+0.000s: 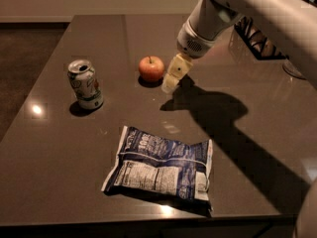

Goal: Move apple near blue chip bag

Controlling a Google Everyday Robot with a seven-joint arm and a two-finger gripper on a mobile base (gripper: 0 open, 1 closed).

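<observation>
The small orange-red apple [151,68] with a short dark stem sits on the dark table [59,148], left of centre toward the back. The blue chip bag [161,165] lies flat near the front edge, its white nutrition panel facing up, well apart from the apple. My gripper [172,80] hangs from the white arm entering at the upper right. It is just to the right of the apple, close to the tabletop and not holding anything that I can see.
A green-and-white soda can [85,84] stands upright to the left of the apple. A black wire rack [257,39] and a glass object [297,71] are at the far right back. The table's front edge runs just below the bag.
</observation>
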